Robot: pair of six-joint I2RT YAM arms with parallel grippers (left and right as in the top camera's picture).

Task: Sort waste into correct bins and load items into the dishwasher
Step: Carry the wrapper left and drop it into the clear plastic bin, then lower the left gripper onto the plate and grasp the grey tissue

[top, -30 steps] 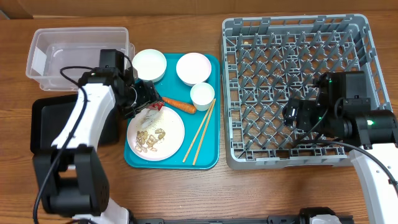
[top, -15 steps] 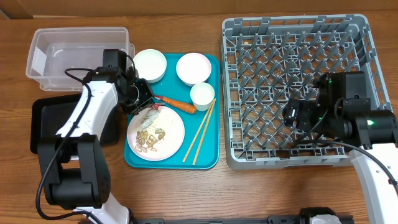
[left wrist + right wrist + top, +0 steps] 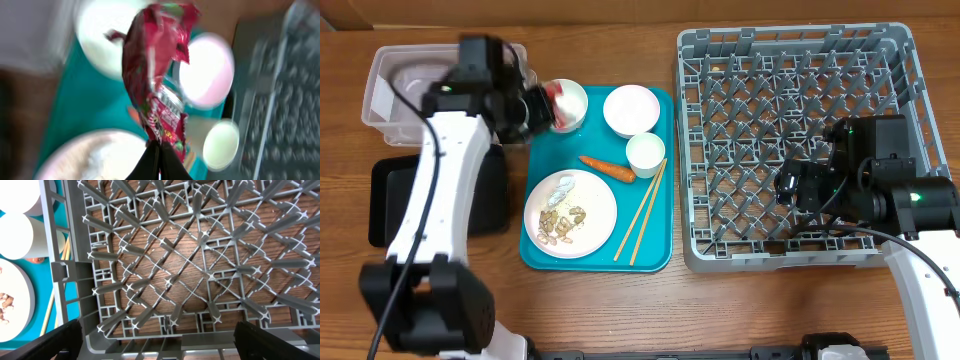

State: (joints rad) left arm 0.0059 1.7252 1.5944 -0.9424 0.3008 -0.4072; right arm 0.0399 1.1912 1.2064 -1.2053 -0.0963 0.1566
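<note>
In the left pincer (image 3: 159,152), closed tight: the wrapper (image 3: 159,75), gripped at one thin edge and standing crumpled beyond the tips. By the look of it very light, soft and crinkly, slick on its face. Likely to slip or flutter if swung fast, so best kept pinched on a bunched fold, not a single layer. Nothing fragile about it. Held in the air just over the rim of a bowl (image 3: 575,108). Right beside the pincer, on the arm's side, the tub (image 3: 395,90), probably the place to drop it. Further out below, the carrot (image 3: 608,168) and the plate (image 3: 595,205) with scraps (image 3: 560,222): one firm and apt to roll, the other loose and crumbly. Well apart, over the rack (image 3: 770,90), the right pincer (image 3: 792,187), fingers spread wide, holding nothing.
</note>
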